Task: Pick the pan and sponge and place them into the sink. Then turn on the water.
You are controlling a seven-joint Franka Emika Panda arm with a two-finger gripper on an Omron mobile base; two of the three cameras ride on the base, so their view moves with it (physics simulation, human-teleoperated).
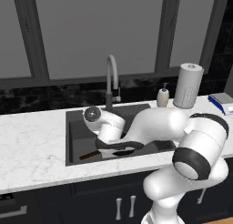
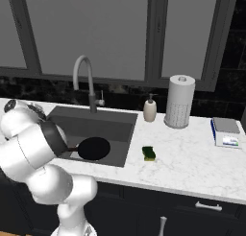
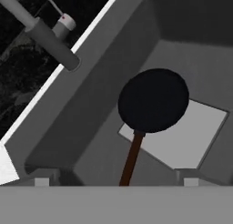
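Hand view: pan [image 3: 154, 100] rests in sink [image 3: 91, 104] | my claw [image 3: 116, 180] gapes empty | lift straight clear of handle, then fetch sponge [image 2: 149, 153] on table [image 2: 192, 158].

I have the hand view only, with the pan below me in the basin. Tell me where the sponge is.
Observer: The sponge lies on the white counter to the right of the sink, outside the basin.
Operator: Report what stands near it.
Observer: A beige soap bottle and a paper towel roll stand behind it, near the wall.
Operator: Confirm the pan is fully in.
Observer: Yes, the pan lies on the sink floor, its handle pointing toward the left end of the basin.
Operator: Say whether water runs.
Observer: No stream falls from the faucet.
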